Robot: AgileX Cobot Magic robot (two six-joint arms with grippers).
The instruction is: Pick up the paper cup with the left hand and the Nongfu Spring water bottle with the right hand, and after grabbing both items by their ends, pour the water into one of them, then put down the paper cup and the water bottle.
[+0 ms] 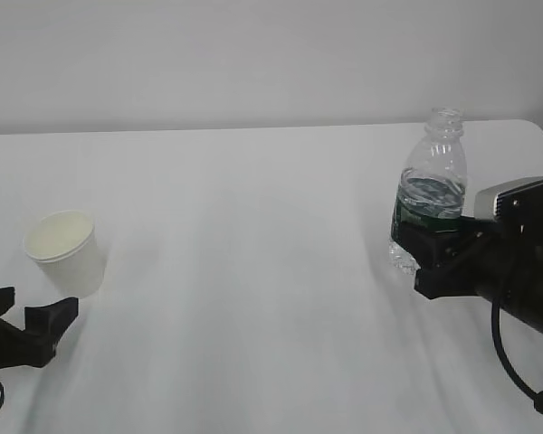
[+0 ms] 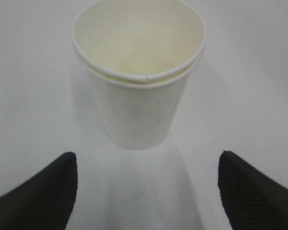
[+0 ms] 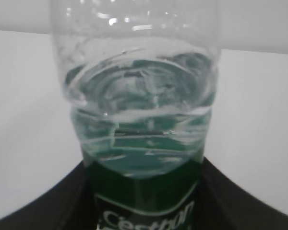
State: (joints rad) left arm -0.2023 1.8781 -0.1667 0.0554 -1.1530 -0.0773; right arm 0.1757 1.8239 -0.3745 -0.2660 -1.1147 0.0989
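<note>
The white paper cup (image 1: 65,251) stands upright on the table at the left, its cream inside showing empty (image 2: 139,43). My left gripper (image 1: 38,300) sits low just in front of it, open, and the cup's base lies beyond the fingertips (image 2: 67,165), not between them. The water bottle (image 1: 434,167), clear and capless, stands upright at the right. My right gripper (image 1: 432,242) is shut on its dark green label (image 3: 144,191), a black finger on each side. Clear water (image 3: 144,139) shows inside the bottle above the label.
A white table (image 1: 253,271) spreads between the cup and the bottle. Its back edge meets a pale wall (image 1: 253,54), and its right corner shows behind the bottle.
</note>
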